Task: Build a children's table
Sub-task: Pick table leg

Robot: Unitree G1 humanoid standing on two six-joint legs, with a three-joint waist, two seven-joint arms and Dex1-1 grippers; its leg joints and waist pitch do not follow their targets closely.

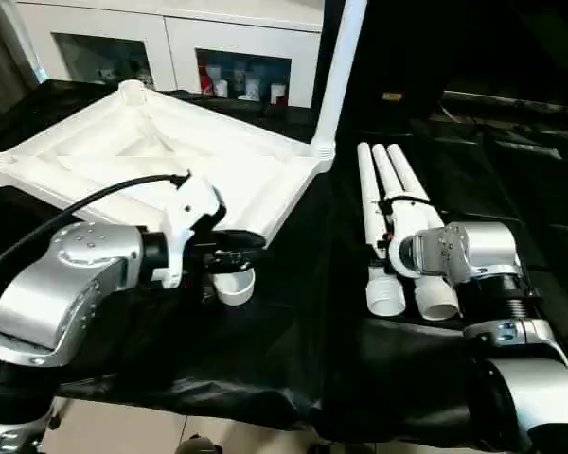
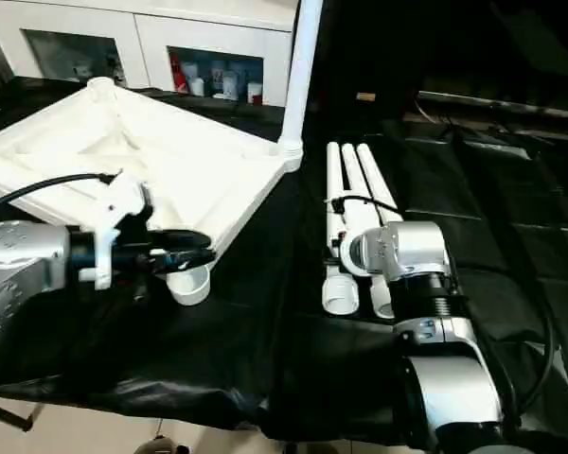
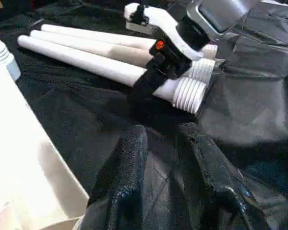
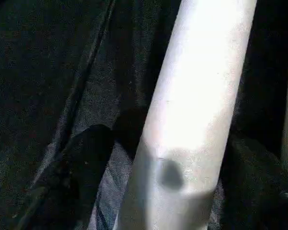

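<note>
- Table top lies upside down on the black cloth, ribs up, with one leg already standing in its right corner socket; three loose legs lie side by side on the cloth.
- Right gripper straddles the nearest loose leg, one finger on each side; the jaws are wide and not yet pinching.
- Left gripper hovers beside the top's near corner socket, fingers narrow with nothing between them.
- Risk: the legs are round and smooth, so an off-centre pinch could roll this one away or nudge its neighbours, which lie a small gap away.
- Risk: lifting by one spot could let the long leg tip and swing into the standing leg.
- Room: bare cloth lies between the two grippers, wide enough to carry a leg across.
- Edges: the cloth's front edge runs close behind both wrists; threaded leg ends point toward it.
</note>
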